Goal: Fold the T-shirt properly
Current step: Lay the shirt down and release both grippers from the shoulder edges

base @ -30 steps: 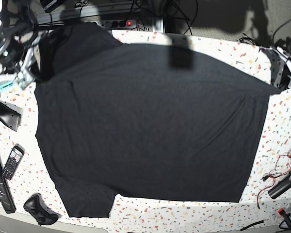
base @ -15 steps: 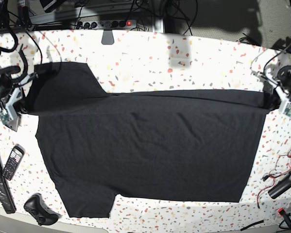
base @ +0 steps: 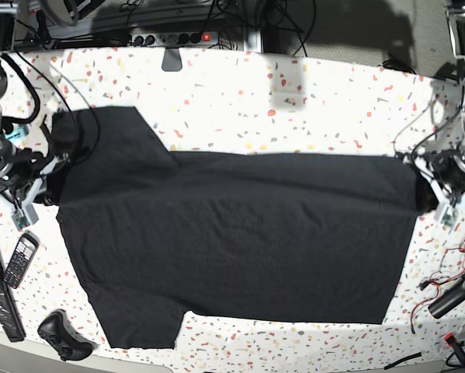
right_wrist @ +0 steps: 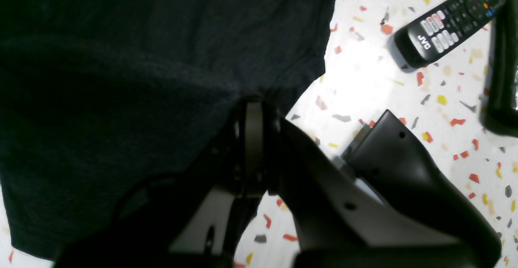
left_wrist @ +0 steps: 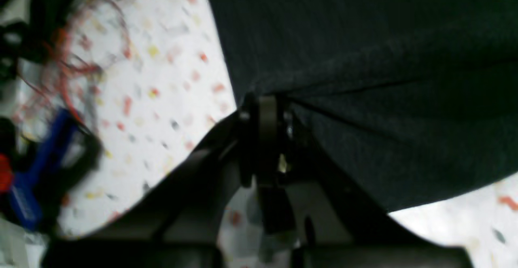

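Both pincers clamped on shirt edge: left gripper, right gripper. Best lowered level, cloth taut, edges aligned before release.

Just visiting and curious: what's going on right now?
Left gripper and right gripper both shut on the big black cloth T-shirt. Shirt being folded over, gripped edge still above table. Nothing blocking.
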You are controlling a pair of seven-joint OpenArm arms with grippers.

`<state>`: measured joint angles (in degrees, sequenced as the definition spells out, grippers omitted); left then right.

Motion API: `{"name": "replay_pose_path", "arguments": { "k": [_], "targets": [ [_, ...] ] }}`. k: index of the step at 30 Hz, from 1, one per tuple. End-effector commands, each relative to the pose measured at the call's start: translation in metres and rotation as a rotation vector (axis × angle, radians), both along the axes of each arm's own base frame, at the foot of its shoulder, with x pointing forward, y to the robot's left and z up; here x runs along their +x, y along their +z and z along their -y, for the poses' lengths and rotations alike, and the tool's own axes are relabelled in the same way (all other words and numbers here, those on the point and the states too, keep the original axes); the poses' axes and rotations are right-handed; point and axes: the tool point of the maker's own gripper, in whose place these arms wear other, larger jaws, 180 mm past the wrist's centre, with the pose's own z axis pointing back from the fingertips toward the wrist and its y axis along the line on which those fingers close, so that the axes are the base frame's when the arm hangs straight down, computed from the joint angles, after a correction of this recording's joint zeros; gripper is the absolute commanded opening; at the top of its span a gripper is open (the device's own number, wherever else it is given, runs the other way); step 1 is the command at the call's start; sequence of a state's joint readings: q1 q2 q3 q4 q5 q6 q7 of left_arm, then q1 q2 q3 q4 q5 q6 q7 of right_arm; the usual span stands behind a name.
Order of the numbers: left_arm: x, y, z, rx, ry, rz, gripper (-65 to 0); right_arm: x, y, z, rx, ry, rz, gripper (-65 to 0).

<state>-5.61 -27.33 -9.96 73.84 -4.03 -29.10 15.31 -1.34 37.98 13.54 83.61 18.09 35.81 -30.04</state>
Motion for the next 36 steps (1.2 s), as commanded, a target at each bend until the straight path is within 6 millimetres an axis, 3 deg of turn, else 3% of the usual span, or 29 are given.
{"name": "replay_pose_path", "arguments": {
  "k": [1,9,15,21,29,30,33,36],
  "targets": [
    [0.012,0.022,-0.009,0.022,0.009,0.065,-65.0,0.010,0.017,0.007,-0.010,-0.005,0.048,-65.0],
    [0.018,0.030,-0.007,0.021,-0.001,0.104,-65.0,0.019,0.002,0.003,0.004,-0.003,0.012,-65.0],
    [0.024,0.011,-0.014,-0.023,0.036,0.071,-65.0,0.028,-0.011,0.006,-0.029,-0.005,-0.025,-65.0],
    [0.034,-0.002,-0.017,-0.080,0.068,0.062,-65.0,0.036,-0.006,0.013,-0.024,-0.033,-0.010,-65.0],
    [0.043,0.004,-0.019,-0.092,0.076,0.079,-65.0,0.035,-0.008,0.018,-0.036,-0.058,-0.021,-65.0],
    [0.043,0.004,-0.019,-0.093,0.076,0.078,-63.8,0.033,-0.009,0.019,-0.040,-0.061,-0.032,-63.6],
    [0.043,0.004,-0.020,-0.093,0.078,0.077,-46.3,0.034,-0.008,0.020,-0.039,-0.066,-0.030,-47.4],
    [0.041,0.002,-0.024,-0.092,0.089,0.055,-44.3,0.038,0.001,0.027,-0.023,-0.109,0.003,-45.7]
  ]
}}
